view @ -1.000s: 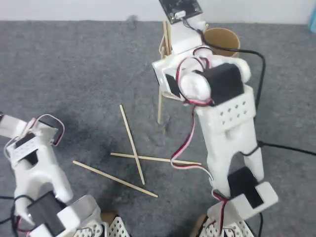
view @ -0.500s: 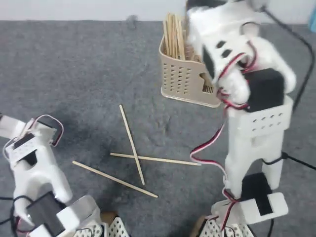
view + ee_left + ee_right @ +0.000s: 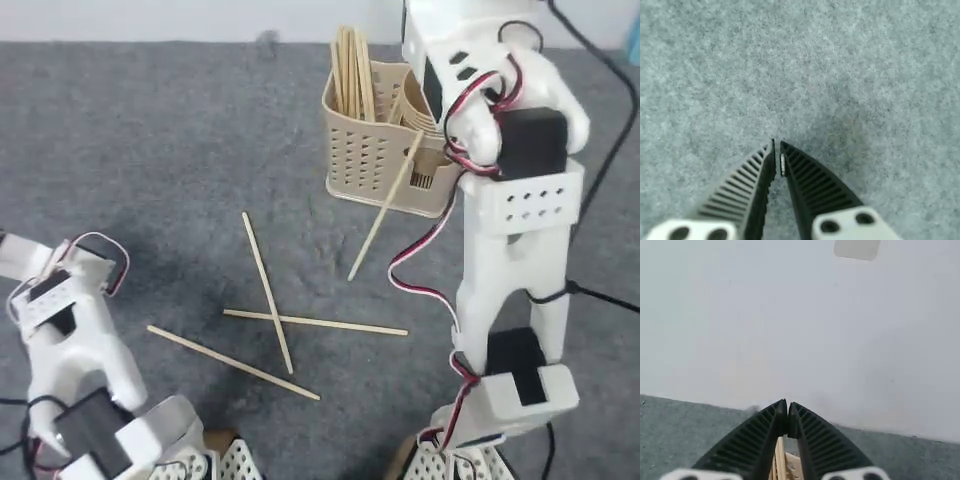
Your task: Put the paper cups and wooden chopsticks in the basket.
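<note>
Basket point(image 3: 385, 160): stands upright on the grey carpet point(image 3: 160, 130) at upper centre of the high view. A bundle of chopsticks point(image 3: 350, 70) stands on end in its left compartment. Beside the bundle, curved beige rims show inside the basket, apparently stacked cups point(image 3: 412, 105), partly hidden by the right arm point(image 3: 510, 200).

One chopstick point(image 3: 385, 205) is outside the basket. Its upper end leans against the front wall and its lower end rests on the carpet below the basket.

Three loose chopsticks lie flat at lower centre, well apart from the basket. A steep one point(image 3: 268, 292) crosses a nearly level one point(image 3: 340, 325). A third point(image 3: 220, 357) slants toward lower right and passes close under the steep one's lower end; contact there cannot be determined.

Right gripper point(image 3: 787, 403): jaws pressed together, nothing between them. It points at a pale wall point(image 3: 790, 315), with chopstick tops point(image 3: 777, 460) and a basket edge point(image 3: 792, 467) under the fingers. The right arm stands along the right side of the high view, its upper part over the basket.

Left gripper point(image 3: 776, 145): jaws nearly together, only a thin slit between the tips, holding nothing. It hangs above bare carpet. The left arm point(image 3: 75, 345) sits at lower left of the high view, away from all chopsticks.
</note>
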